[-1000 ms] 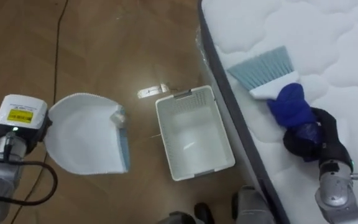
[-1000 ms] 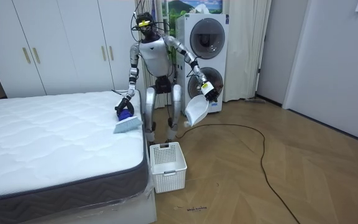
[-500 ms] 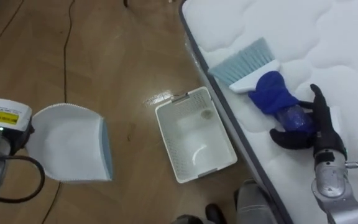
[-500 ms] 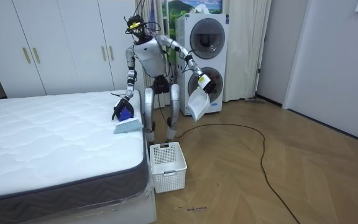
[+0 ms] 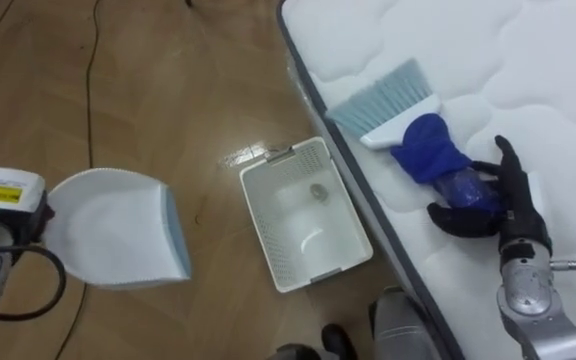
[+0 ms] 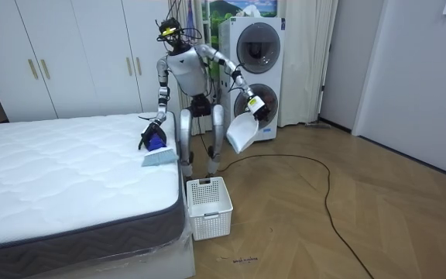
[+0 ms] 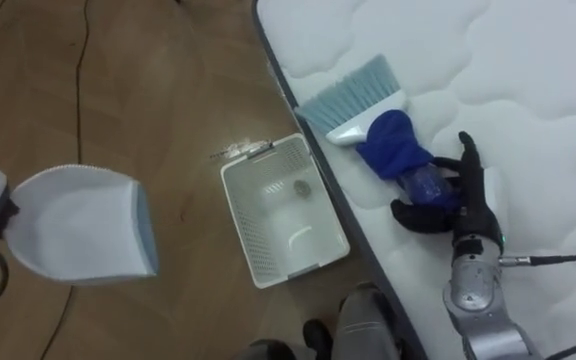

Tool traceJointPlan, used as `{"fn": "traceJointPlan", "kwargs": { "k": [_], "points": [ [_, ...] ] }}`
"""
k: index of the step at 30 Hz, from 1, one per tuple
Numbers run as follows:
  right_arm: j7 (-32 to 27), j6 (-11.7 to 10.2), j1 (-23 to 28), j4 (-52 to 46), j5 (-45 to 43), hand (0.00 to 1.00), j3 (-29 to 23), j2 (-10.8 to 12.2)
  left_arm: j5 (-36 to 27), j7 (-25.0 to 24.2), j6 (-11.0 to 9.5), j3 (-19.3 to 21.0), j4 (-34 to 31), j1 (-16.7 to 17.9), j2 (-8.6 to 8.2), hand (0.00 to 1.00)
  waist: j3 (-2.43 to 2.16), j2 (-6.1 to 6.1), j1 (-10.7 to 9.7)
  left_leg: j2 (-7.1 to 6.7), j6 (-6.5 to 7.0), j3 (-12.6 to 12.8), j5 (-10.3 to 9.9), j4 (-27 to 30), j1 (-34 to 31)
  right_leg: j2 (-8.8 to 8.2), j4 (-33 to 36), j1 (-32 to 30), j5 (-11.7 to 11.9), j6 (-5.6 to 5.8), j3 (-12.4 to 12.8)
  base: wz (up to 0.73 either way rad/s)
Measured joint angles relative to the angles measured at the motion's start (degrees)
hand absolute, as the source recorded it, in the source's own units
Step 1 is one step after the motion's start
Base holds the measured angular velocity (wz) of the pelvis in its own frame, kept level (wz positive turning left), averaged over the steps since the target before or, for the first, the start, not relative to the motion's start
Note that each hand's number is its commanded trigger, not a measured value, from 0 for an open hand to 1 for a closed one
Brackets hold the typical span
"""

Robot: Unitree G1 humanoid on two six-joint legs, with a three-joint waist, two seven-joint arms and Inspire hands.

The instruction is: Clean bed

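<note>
Your right hand [image 5: 513,205] lay on the mattress [image 5: 538,70] at the end of the brush [image 5: 413,140] handle. Its fingers were straight and the thumb was spread toward the handle, so it was open with nothing gripped; I couldn't tell if it touched the handle or sat just beside it. The brush lay flat near the bed's edge, its bristles pointing away from the hand. Below that edge on the floor [image 5: 188,70] stood the white basket [image 5: 280,158] with one small bit inside. Your left hand [image 5: 8,205] was out over the floor at the dustpan [image 5: 113,225], which hung clear of the bed and well apart from the basket; how that hand was closed I couldn't tell. The room view had you standing at the bed's corner beside the basket. My judgement: you were at the brush-handling step with the sweep not under way. The next move called for drawing the open right hand away from the handle, leaving the brush on the mattress.
</note>
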Motion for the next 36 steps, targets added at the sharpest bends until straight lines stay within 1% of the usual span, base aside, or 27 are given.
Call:
{"fn": "traceJointPlan", "kwargs": {
  "k": [2,3,4,6,7,8,9,11,12,14,15,17,18,21,22,23,25,26,27,28,29,30,32,33,34,35,36],
  "points": [
    [-0.72,-0.64,0.83,0.02,0.25,0.0,-0.11,-0.02,-2.57,2.63,-0.91,0.79,-0.29,0.02,-0.02,1.0,-0.08,-0.16,0.86,0.28,0.0,0.02,0.0,-0.03,0.17,0.09,-0.38,0.25,0.12,-0.1,0.06,-0.05],
    [-0.85,-0.61,1.08,0.1,0.32,0.0,-0.06,-0.01,-3.96,4.35,-1.47,1.76,-0.73,0.3,-0.11,1.0,0.03,-0.55,1.15,0.4,0.0,0.02,-0.01,-0.14,0.62,0.2,-0.59,0.66,0.17,-0.12,0.06,-0.06],
    [-0.83,-0.59,1.24,0.49,0.47,0.0,0.02,0.06,-5.91,6.18,-1.93,2.74,-0.88,0.6,-0.41,1.0,0.37,-1.14,1.4,0.56,-0.08,0.03,-0.07,-0.28,1.51,0.45,-0.87,1.33,0.19,-0.18,0.2,-0.11],
    [-0.93,-0.6,2.44,0.52,0.75,0.0,-0.01,0.05,-7.52,9.01,-3.47,5.31,-1.27,1.42,-1.52,1.0,0.19,-2.17,2.87,1.15,-0.28,0.39,-0.33,-0.61,2.61,1.54,-1.66,2.09,0.59,-0.39,1.17,-0.3],
    [-0.95,-0.59,3.43,0.55,0.95,0.0,0.02,0.05,-7.46,10.96,-4.81,7.75,-1.38,1.72,-2.71,1.0,0.17,-2.94,4.79,2.27,-0.48,1.21,-0.73,-0.6,3.29,2.92,-2.6,2.66,1.13,-0.61,2.09,-0.49],
    [-0.95,-0.59,3.94,0.55,0.96,0.0,0.02,0.15,-7.45,11.94,-5.4,9.33,-1.69,2.27,-3.37,1.0,-0.01,-3.34,5.75,2.91,-0.63,1.74,-0.93,-0.65,3.61,3.62,-3.14,2.87,1.53,-0.77,2.47,-0.58],
    [-1.01,-0.58,4.55,0.69,1.24,0.0,0.01,0.25,-7.56,14.15,-6.28,11.98,-2.38,3.46,-4.66,1.0,-0.3,-3.95,6.91,3.65,-0.83,2.18,-1.06,-0.92,4.23,4.56,-4.18,3.55,2.05,-0.93,2.89,-0.42],
    [-1.67,-0.54,5.23,2.01,1.22,0.0,-0.12,0.44,-8.22,18.25,-8.49,15.98,-4.53,6.93,-7.37,1.0,-0.69,-5.12,7.37,4.36,-1.14,2.24,-1.25,-1.88,6.46,5.59,-6.24,6.08,2.7,-0.95,3.19,-0.31],
    [-1.87,-0.54,5.19,2.66,1.23,0.0,-0.13,0.6,-8.63,18.99,-9.05,16.5,-5.03,7.67,-7.8,1.0,-0.8,-5.41,7.49,4.56,-1.22,2.29,-1.3,-2.07,7.0,5.85,-6.76,6.71,2.89,-0.97,3.26,-0.23],
    [-2.3,-0.48,5.39,3.34,1.39,0.0,-0.43,0.89,-8.78,20.12,-10.97,17.9,-7.6,9.64,-8.31,1.0,-1.01,-6.43,7.69,5.77,-1.45,2.3,-1.81,-2.12,8.63,7.16,-8.88,9.13,3.76,-1.13,3.38,-0.19],
    [-2.5,-0.48,5.39,3.34,1.63,0.0,-0.83,0.92,-8.79,20.38,-11.31,18.12,-8.28,9.84,-8.43,1.0,-1.02,-6.66,7.82,5.96,-1.45,2.29,-1.82,-2.31,9.13,7.39,-9.57,9.78,3.94,-1.14,3.38,-0.15],
    [-3.18,-0.44,5.67,3.35,2.49,0.0,-3.3,0.97,-8.62,21.84,-11.88,18.15,-11.49,10.0,-8.95,1.0,-1.43,-7.54,8.28,6.27,-1.43,2.32,-1.83,-3.14,10.77,7.62,-11.21,11.69,4.59,-1.05,3.29,-0.11],
    [-3.29,-0.43,5.87,3.35,2.49,0.0,-3.84,0.99,-8.62,22.28,-12.0,18.15,-12.27,10.06,-9.25,1.0,-1.5,-7.62,8.34,6.45,-1.42,2.33,-1.84,-3.41,11.23,7.71,-11.8,12.3,4.91,-1.09,3.07,-0.15],
    [-3.68,-0.39,7.47,3.21,2.52,0.0,-5.08,1.75,-8.71,24.4,-12.86,18.27,-16.31,11.13,-11.76,1.0,-1.78,-8.14,8.56,7.12,-1.41,2.63,-1.83,-5.51,14.93,8.46,-15.37,16.48,6.12,-1.02,2.72,-0.16],
    [-3.66,-0.35,8.18,3.15,3.02,0.0,-5.08,1.94,-8.71,24.78,-13.5,18.27,-17.15,11.55,-13.02,1.0,-2.0,-8.45,8.62,7.22,-1.45,2.91,-1.81,-6.54,16.58,8.58,-16.6,18.06,6.44,-1.04,2.64,-0.27],
    [-3.64,0.09,8.59,2.72,3.87,0.0,-5.09,2.05,-8.77,24.82,-13.87,18.27,-18.23,12.01,-13.92,1.0,-2.23,-8.94,8.85,7.3,-1.52,3.71,-1.75,-7.68,18.08,8.61,-17.46,19.03,6.81,-1.03,2.61,-0.32],
    [-3.69,0.54,10.02,-0.12,4.17,0.0,-5.14,2.11,-9.99,24.89,-14.14,18.26,-21.47,13.93,-14.32,1.0,-2.54,-9.5,8.78,7.83,-1.58,5.28,-1.81,-8.96,19.81,9.01,-18.8,20.07,7.55,-1.04,2.6,-0.42],
    [-3.7,0.53,10.55,-1.16,4.01,0.0,-5.14,2.14,-10.31,24.96,-14.25,18.27,-22.6,14.64,-14.34,1.0,-2.59,-9.59,8.72,8.04,-1.62,5.77,-1.83,-9.3,20.35,9.11,-19.32,20.38,7.93,-1.2,2.51,-0.64],
    [-3.7,0.56,11.02,-1.87,3.52,0.0,-5.12,2.31,-10.76,24.95,-14.31,18.3,-24.77,16.2,-14.5,1.0,-2.76,-10.04,9.15,8.67,-1.77,7.74,-1.91,-9.96,21.8,9.56,-20.15,20.88,8.8,-1.28,2.49,-0.88],
    [-3.72,0.7,11.21,-2.09,3.48,0.0,-5.15,2.49,-10.77,24.94,-14.59,18.36,-25.93,17.0,-15.12,1.0,-2.8,-10.49,10.08,9.35,-1.95,9.95,-2.0,-10.92,23.42,9.77,-21.51,21.68,9.78,-1.87,1.34,-0.99],
    [-3.71,0.71,11.26,-2.23,3.5,0.0,-5.15,2.61,-10.79,24.93,-14.92,18.53,-26.07,17.13,-15.58,1.0,-2.84,-10.68,10.5,9.61,-2.0,10.93,-2.04,-11.38,24.17,9.79,-22.17,22.02,10.31,-2.15,0.48,-1.13],
    [-3.72,0.7,11.01,-2.62,3.79,0.0,-5.09,3.13,-11.02,24.93,-15.31,18.94,-26.2,17.18,-16.52,1.0,-2.84,-10.98,11.1,10.03,-2.18,11.69,-2.17,-11.95,25.31,9.94,-23.6,22.61,11.73,-2.8,-1.61,-1.23],
    [-3.67,0.69,10.19,-3.42,4.28,0.0,-4.49,4.1,-11.14,24.92,-16.3,19.64,-26.2,17.24,-17.8,1.0,-2.89,-11.17,12.6,12.11,-2.33,16.57,-2.3,-13.86,26.99,10.74,-28.2,24.47,15.75,-4.43,-7.36,-1.38],
    [-3.71,0.68,10.12,-3.76,4.32,0.0,-4.52,4.47,-11.08,24.89,-16.67,19.77,-26.25,17.09,-17.78,1.0,-2.82,-11.22,12.94,12.81,-2.3,18.28,-2.3,-14.22,27.0,10.69,-28.34,24.68,16.15,-4.36,-9.54,-1.09],
    [-3.72,0.68,10.25,-3.88,4.31,0.0,-4.56,4.77,-11.06,24.9,-17.06,19.99,-26.25,17.23,-18.27,1.0,-2.8,-11.52,13.28,13.3,-2.27,21.44,-2.29,-15.16,27.99,8.86,-23.63,24.84,14.05,-2.99,-13.86,-0.99],
    [-3.91,0.68,10.28,-3.88,4.32,0.0,-4.68,4.76,-11.02,24.9,-17.22,20.48,-26.26,17.44,-19.18,1.0,-2.75,-11.75,13.84,13.37,-2.22,24.37,-2.15,-16.35,29.24,6.37,-18.26,25.81,11.67,-1.63,-15.53,-1.02],
    [-3.99,0.67,10.25,-3.85,4.46,0.0,-4.64,4.76,-11.16,24.89,-17.22,20.56,-26.3,17.41,-19.46,1.0,-2.77,-11.98,14.17,13.38,-2.24,25.96,-2.12,-16.78,29.7,4.95,-15.92,26.58,10.57,-1.07,-16.22,-1.05]
  ]
}}
